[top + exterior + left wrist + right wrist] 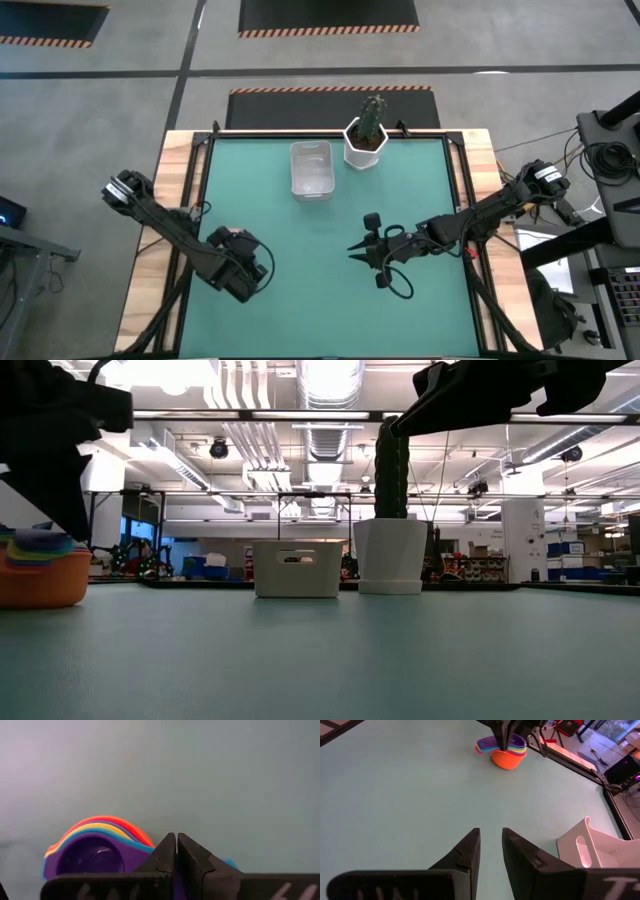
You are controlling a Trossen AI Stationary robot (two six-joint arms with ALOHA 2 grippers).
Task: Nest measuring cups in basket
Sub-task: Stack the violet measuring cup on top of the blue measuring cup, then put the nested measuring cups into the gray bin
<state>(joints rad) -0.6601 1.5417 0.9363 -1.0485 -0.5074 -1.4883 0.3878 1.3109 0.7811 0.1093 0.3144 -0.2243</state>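
Your left gripper [176, 852] is pressed shut at the nested measuring cups [505, 750], apparently pinching their handles; the basket [311, 168] lies up and right of it, upper centre in the high view, its long axis running up-frame. The right gripper [490, 847] waits mid-table, slightly parted, holding nothing. The overhead hides the cups under the left wrist; the right wrist view shows them stacked.
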